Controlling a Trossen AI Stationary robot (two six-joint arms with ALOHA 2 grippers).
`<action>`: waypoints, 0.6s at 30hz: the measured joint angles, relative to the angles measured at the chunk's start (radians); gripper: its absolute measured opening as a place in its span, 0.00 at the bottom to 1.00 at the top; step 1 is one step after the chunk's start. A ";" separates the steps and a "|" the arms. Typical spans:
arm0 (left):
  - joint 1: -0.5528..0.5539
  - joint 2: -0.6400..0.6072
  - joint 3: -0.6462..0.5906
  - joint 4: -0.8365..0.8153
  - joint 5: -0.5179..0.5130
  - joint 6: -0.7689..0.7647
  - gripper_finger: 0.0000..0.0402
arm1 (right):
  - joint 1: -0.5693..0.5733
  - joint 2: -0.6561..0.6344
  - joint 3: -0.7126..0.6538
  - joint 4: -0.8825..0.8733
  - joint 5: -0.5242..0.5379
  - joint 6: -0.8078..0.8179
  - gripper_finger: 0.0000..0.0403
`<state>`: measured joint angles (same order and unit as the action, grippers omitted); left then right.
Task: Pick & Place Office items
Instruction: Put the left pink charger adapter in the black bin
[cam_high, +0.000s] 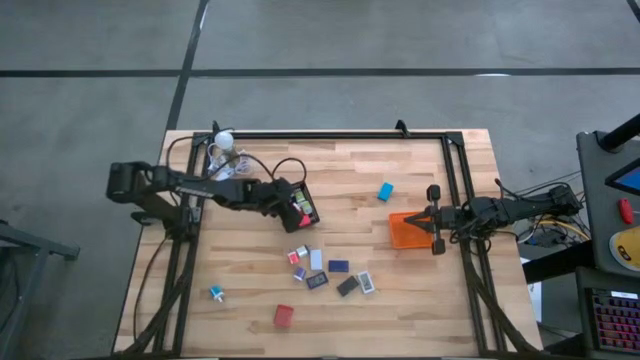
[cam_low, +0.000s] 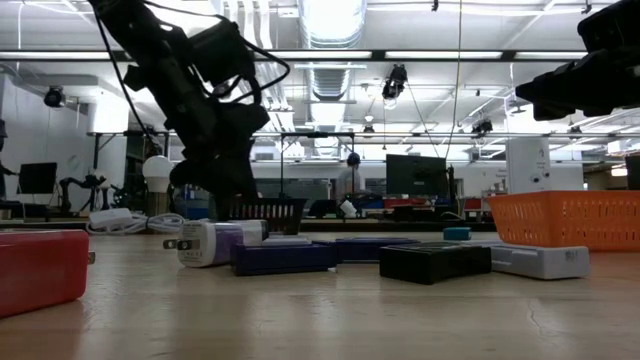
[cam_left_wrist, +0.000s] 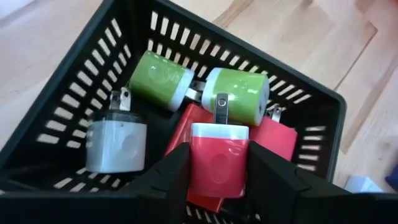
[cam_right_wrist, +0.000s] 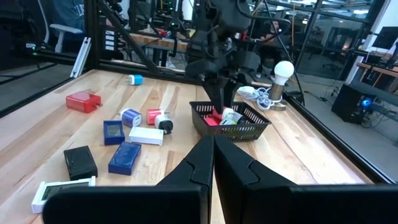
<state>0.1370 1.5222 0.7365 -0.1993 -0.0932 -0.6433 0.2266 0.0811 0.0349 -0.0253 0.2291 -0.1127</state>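
Your left gripper (cam_left_wrist: 214, 180) hangs over the black mesh tray (cam_high: 300, 203), left of centre in the overhead view, with its fingers pinching a red charger plug (cam_left_wrist: 217, 158), prongs up. That plug is not yet let go; judging by its position just above the pile, the drop is the step in hand.

Already in the tray you have two green plugs (cam_left_wrist: 163, 79), a white plug (cam_left_wrist: 117, 144) and a flat red piece (cam_left_wrist: 273, 140) underneath. So roughly five items are sorted or nearly so.

Most of the work is left. Below centre in the overhead view a cluster still sits on the table: a dark blue flat block (cam_high: 338, 266), a black block (cam_high: 347, 286), a white rectangle (cam_high: 316, 259) and several small pieces beside them. A red block (cam_high: 284, 316) lies toward the bottom, a small blue-and-white plug (cam_high: 216, 293) at lower left, and a blue block (cam_high: 385, 191) sits alone above the orange tray (cam_high: 402, 236).

Your right gripper (cam_right_wrist: 213, 163) waits at the right with its fingers over the orange tray, fingers pressed together, holding nothing.
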 joint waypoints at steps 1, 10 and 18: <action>0.003 0.004 0.001 0.002 0.002 0.000 0.36 | 0.000 0.000 0.000 0.000 0.000 0.000 0.02; 0.006 -0.003 0.000 -0.009 0.008 -0.008 0.36 | 0.000 0.000 0.000 0.000 0.000 0.000 0.02; 0.007 -0.003 -0.001 -0.019 0.008 -0.038 0.39 | 0.000 0.000 0.000 0.000 0.000 0.000 0.02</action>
<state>0.1436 1.5192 0.7358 -0.2179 -0.0853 -0.6808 0.2268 0.0814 0.0349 -0.0254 0.2291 -0.1127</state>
